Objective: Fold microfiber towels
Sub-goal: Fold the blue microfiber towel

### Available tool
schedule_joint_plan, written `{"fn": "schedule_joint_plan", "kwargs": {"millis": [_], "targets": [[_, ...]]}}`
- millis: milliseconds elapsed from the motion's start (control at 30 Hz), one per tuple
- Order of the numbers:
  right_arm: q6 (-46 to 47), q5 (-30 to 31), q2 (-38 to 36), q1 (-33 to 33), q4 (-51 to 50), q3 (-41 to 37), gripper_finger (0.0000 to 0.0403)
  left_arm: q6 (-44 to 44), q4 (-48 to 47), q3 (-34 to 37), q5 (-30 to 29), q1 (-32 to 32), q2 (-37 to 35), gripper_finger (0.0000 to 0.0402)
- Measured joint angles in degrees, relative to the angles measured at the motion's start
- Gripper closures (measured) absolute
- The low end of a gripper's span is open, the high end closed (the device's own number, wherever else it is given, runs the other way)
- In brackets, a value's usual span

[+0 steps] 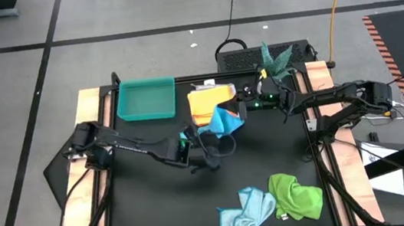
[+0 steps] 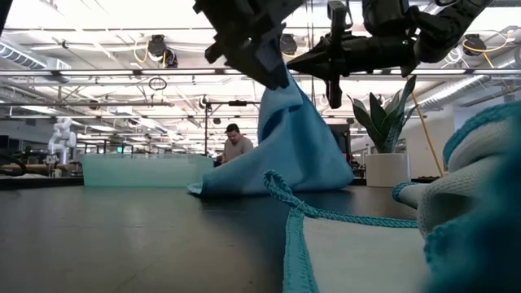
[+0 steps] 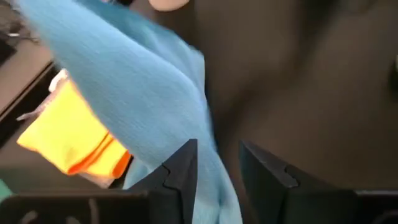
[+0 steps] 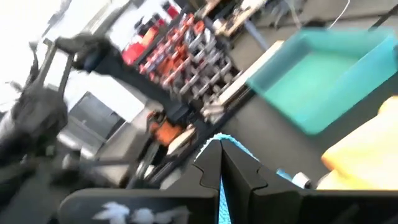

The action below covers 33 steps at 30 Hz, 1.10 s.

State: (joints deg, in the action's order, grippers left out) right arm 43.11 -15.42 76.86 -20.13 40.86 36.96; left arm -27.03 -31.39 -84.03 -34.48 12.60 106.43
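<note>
Both arms reach to mid-table — left gripper (image 3: 217, 165) fingers parted, right gripper (image 4: 221, 163) fingers pressed together.

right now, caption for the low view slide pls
The right gripper holds the bright blue towel up off the black table, with the teal tray behind.

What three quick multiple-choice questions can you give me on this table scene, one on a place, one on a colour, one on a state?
1. Where does the teal tray sit?
A. far left of the table
B. near right corner
C. on the floor

2. What colour is the towel lying beside the pale blue towel?
A. red
B. green
C. black

3. How is the bright blue towel?
A. flat
B. in the tray
C. lifted

Answers: 1 A, beside the yellow-orange towel; 2 B, the green towel touches it; 3 C, it hangs from the right gripper, shut on it.
</note>
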Motion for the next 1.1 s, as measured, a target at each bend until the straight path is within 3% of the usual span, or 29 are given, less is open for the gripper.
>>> {"fn": "schedule_joint_plan", "kwargs": {"millis": [233,467,800,1100], "targets": [[1.01,0.08,-0.02,-2.38,3.6,0.01,0.0403,1.59,1.4,0.02,-0.76,0.05,1.42,0.0308],[2.25,-1.42,-0.02,-1.49,3.97,0.01,0.0403,4.83,1.16,0.04,-5.24,-1.8,1.73,0.0309],[2.91,-4.79,-0.02,-1.5,3.85,0.01,0.0403,3.1,2.69,0.04,1.31,-4.33,1.11,0.0309],[4.71,-8.98,-0.02,1.56,3.9,0.01,0.0403,2.89,2.79,0.04,-1.8,-5.66,0.14,0.0309]]}}
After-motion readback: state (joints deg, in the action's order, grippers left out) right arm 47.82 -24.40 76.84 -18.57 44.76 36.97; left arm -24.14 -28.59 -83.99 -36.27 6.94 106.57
